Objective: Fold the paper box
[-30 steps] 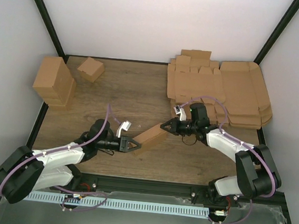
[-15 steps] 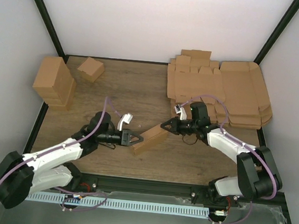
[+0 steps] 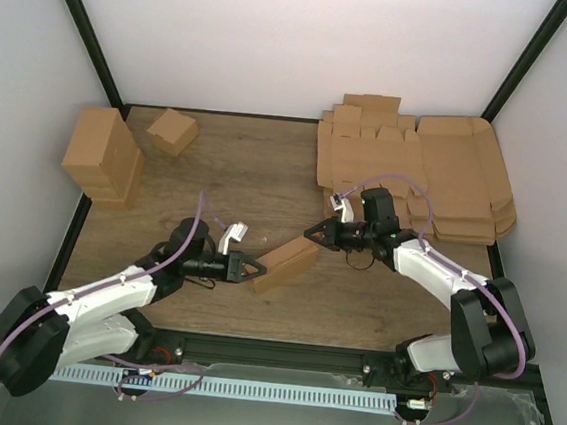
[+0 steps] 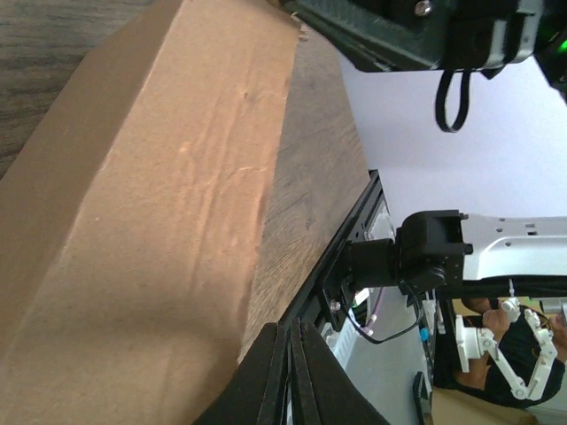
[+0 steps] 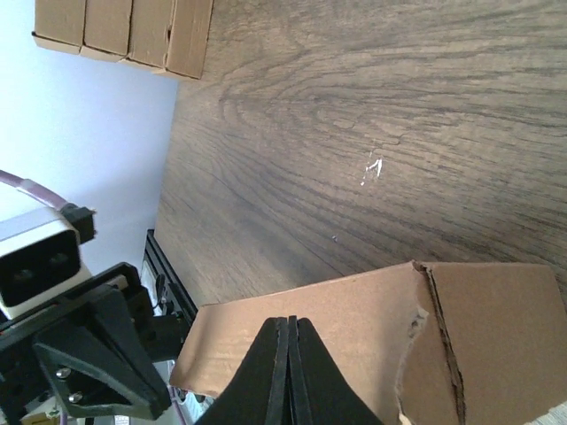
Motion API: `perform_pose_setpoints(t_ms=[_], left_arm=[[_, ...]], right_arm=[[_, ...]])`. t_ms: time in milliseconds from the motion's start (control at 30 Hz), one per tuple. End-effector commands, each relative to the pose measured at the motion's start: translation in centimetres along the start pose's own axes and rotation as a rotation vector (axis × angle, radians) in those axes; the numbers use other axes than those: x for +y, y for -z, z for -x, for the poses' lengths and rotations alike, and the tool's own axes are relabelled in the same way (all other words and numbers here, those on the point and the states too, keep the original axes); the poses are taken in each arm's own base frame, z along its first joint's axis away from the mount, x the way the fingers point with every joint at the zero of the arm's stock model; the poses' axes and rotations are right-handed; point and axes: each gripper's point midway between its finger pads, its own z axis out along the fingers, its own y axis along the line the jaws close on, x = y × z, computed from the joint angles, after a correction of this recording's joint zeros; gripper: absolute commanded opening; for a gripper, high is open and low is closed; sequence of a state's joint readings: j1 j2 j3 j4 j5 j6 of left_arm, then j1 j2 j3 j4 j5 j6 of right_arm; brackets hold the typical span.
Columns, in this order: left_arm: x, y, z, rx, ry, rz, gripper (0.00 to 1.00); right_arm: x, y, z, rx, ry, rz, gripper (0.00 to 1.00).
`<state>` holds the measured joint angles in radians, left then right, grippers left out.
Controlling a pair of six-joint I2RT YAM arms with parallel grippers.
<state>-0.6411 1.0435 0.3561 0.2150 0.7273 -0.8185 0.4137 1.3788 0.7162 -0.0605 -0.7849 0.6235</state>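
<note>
Paper box: folded up into an oblong carton, lying aslant on the table a little nearer than its middle, between the two grippers. Barely shifted over the last second.

Far left, tall cardboard block and small folded carton: unmoved.

Left gripper: fingers pressed together on nothing, tip at the box's lower-left end. Barely moved, keeping much the same line.

Right gripper: fingers likewise together and empty. Raised slightly, tip still at the upper-right end.

Far right, stack of flat sheets: as before.

Judging by this, late in the task: closed tips used as pokers to seat and square the ends. From the right wrist, end-flap seam rather ragged; impossible to tell whether fully tucked. Probably calls for one more gentle push.
</note>
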Motion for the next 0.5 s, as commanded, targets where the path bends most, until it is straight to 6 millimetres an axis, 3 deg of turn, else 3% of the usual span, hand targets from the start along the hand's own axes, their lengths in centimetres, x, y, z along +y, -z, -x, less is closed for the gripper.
perform_pose_setpoints(t_ms=[0,233,467], left_arm=[[0.0,-0.2,0.1,-0.013,-0.028,-0.033,0.04],[0.4,-0.4,-0.3,-0.005,-0.020,-0.044,0.04],[-1.3,0.3,1.2,-0.051,-0.047,-0.049,0.04]], right_arm=[[2.0,0.6,2.0,-0.035,0.052,0.028,0.01],[2.4,0.5,2.5,-0.039,0.058,0.038,0.01],[2.7,0.3,2.9,-0.032,0.068,0.050,0.01]])
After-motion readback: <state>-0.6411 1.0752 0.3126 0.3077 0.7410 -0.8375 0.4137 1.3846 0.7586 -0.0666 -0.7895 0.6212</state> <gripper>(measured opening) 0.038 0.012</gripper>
